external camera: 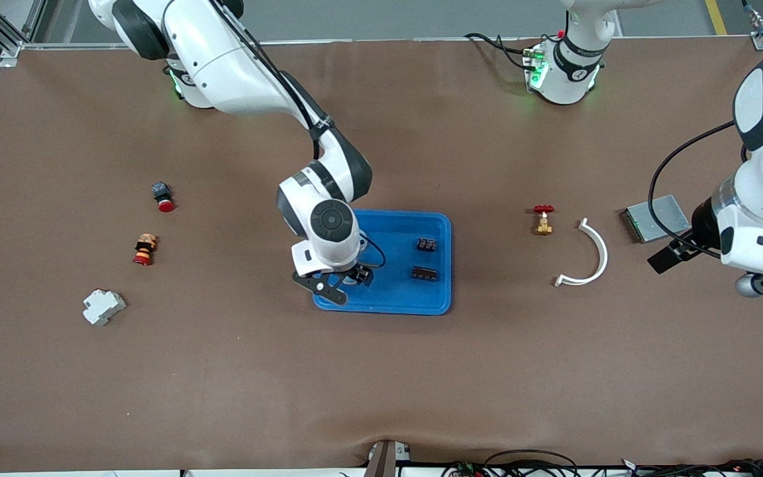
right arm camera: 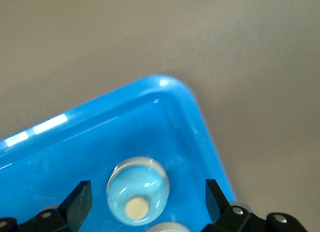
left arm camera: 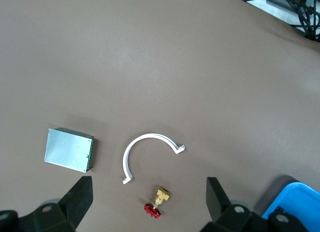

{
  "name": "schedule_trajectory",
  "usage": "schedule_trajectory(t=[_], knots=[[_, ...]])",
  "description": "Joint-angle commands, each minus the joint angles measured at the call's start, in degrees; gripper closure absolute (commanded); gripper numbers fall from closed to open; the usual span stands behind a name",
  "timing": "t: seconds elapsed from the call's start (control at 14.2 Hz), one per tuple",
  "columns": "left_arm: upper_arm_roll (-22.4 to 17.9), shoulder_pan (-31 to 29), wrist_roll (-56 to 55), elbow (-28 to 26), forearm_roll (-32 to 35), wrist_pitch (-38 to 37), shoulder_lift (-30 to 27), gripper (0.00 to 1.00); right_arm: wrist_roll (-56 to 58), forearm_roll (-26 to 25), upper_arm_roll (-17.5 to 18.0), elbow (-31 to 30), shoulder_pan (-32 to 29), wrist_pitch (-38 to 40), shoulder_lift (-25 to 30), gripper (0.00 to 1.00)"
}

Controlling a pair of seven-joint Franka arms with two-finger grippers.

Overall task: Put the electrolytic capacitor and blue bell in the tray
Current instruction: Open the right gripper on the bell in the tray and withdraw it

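The blue tray (external camera: 395,301) lies mid-table. In the corner of it nearest the front camera, toward the right arm's end, sits the blue bell (right arm camera: 138,190), a pale-blue dome with a cream button. My right gripper (external camera: 342,281) hangs low over that corner, open, its fingers (right arm camera: 80,199) apart on either side of the bell without touching it. A pale round rim (right arm camera: 167,227) shows beside the bell. I cannot single out the electrolytic capacitor. My left gripper (external camera: 669,255) is open and empty, up in the air beside the grey metal box (external camera: 656,217).
Two small dark parts (external camera: 426,258) lie in the tray. A red-handled brass valve (external camera: 543,220) and a white curved strip (external camera: 590,255) lie toward the left arm's end. Two red push-buttons (external camera: 163,197) (external camera: 144,250) and a white block (external camera: 103,307) lie toward the right arm's end.
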State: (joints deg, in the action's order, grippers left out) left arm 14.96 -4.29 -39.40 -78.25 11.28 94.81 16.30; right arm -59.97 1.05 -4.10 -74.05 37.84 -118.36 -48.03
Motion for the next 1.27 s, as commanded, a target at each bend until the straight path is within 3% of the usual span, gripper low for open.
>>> schedule_trajectory(t=[0.0, 0.7, 1.2], knots=[[0.25, -0.45, 1.52, -1.20, -0.91, -1.38, -3.12, 0.00, 6.51, -0.43, 0.59, 0.14, -3.37, 3.91, 1.70, 0.00], [-0.89, 0.16, 11.69, -2.42, -1.53, -4.97, -9.70, 0.00, 22.69, -0.61, -0.29, -0.39, -10.05, 11.74, 9.61, 0.00], [-9.07, 2.45, 27.60, -10.86, -6.36, -5.33, -19.37, 0.00, 46.40, -0.52, -0.29, -8.90, -21.64, 13.68, 19.54, 0.00]])
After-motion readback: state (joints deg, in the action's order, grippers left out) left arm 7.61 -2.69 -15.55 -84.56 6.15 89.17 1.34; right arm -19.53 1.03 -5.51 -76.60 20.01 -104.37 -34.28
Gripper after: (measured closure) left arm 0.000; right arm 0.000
